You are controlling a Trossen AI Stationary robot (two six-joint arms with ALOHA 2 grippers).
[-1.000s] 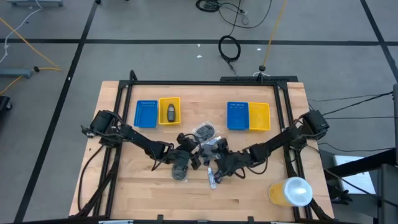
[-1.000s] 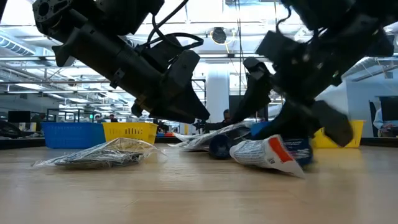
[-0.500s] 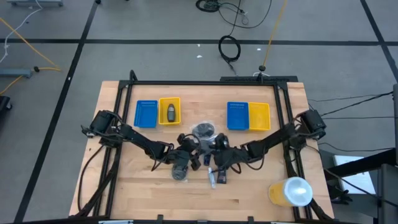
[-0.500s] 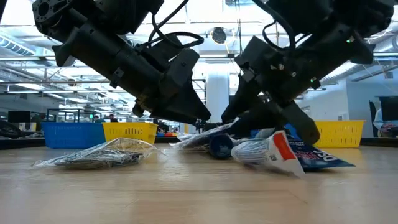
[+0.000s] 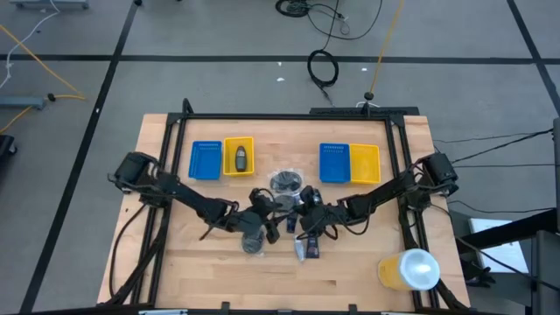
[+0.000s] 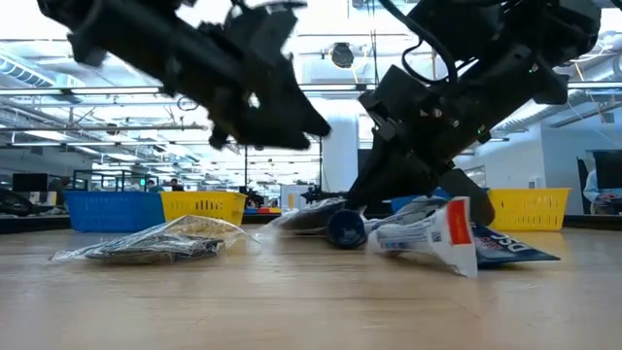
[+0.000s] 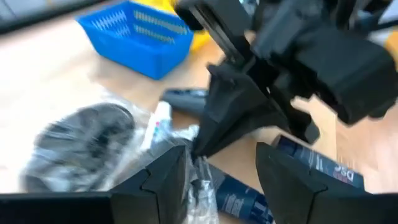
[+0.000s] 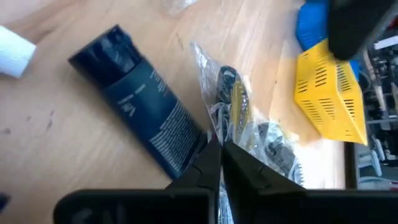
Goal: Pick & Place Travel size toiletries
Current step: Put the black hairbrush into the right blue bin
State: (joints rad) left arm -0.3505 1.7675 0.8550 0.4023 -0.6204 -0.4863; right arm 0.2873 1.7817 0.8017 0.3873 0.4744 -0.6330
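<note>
Several toiletries lie in a heap at mid-table: a dark blue tube (image 5: 310,248), a white tube (image 6: 428,233), a clear-wrapped disc (image 5: 286,183) and another clear-wrapped piece (image 5: 253,241). A dark oval piece (image 5: 239,158) rests in the left yellow tray (image 5: 238,143). My right gripper (image 8: 219,149) is down in the heap, shut on a clear wrapper (image 8: 231,106) beside the blue tube (image 8: 140,93). My left gripper (image 7: 221,177) hangs open above the heap's left side (image 6: 292,117), touching nothing. My right gripper pinches the clear wrapper's edge (image 8: 213,129) between its two fingertips. The fingers slant down from the table's right side. The wrapped piece lies on the table among the other items.
Blue tray (image 5: 206,160) and the yellow tray stand at the far left, a second blue (image 5: 334,164) and yellow (image 5: 365,164) pair at the far right. A big yellow cylinder with a white top (image 5: 411,269) stands at the near right corner. Bare wood lies along the near edge.
My right gripper has moved toward the table's left into the heap and shut on the clear wrapper. The white tube has shifted and turned, and the dark blue tube now shows beside it. My left gripper has risen, still open.
</note>
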